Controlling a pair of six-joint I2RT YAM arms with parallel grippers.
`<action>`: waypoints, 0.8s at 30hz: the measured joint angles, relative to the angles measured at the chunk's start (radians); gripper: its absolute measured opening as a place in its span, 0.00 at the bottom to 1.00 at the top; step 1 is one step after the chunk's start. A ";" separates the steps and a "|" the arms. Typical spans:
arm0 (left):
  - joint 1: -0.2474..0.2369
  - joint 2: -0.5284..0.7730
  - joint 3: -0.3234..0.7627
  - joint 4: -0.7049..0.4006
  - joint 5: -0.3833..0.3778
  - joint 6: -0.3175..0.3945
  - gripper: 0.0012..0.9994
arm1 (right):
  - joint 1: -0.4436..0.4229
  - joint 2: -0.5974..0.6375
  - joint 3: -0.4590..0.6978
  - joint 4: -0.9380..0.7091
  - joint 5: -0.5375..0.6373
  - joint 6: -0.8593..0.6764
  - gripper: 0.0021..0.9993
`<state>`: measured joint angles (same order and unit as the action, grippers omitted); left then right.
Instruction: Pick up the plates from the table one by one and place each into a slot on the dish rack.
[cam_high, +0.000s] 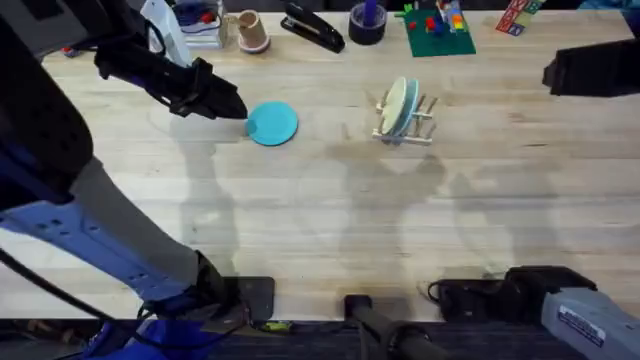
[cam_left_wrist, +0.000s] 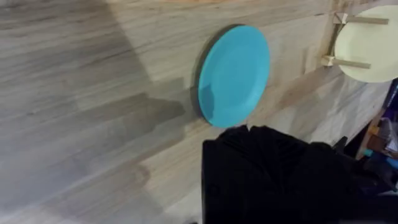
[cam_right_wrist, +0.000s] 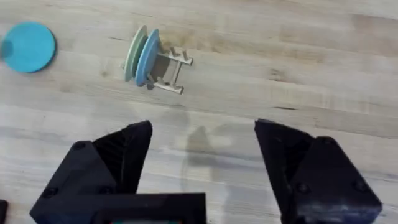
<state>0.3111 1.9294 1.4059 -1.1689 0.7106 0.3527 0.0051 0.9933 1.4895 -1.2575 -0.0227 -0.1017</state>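
Blue plate (cam_high: 272, 123) flat on bench (cam_high: 320, 220); left gripper (cam_high: 232, 108) beside it, fingers' state unclear. Right gripper (cam_right_wrist: 202, 155) fingers spread, empty.

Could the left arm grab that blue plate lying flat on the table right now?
Probably yes. The left gripper sits right at the edge of the turquoise plate, which lies flat on the table with bare wood around it. The dish rack stands well off to the side, so nothing blocks the way.
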 joint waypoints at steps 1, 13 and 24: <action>0.000 0.009 0.000 0.006 0.003 0.000 0.04 | 0.000 0.000 0.000 0.000 0.000 0.000 1.00; 0.000 0.088 0.000 0.092 0.018 -0.002 0.04 | 0.000 0.000 0.000 0.000 0.000 0.000 1.00; 0.005 0.193 0.002 0.140 0.082 -0.027 0.04 | 0.000 0.000 0.000 0.000 0.000 0.000 1.00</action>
<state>0.3157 2.1223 1.4075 -1.0287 0.7929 0.3259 0.0051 0.9932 1.4895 -1.2575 -0.0227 -0.1017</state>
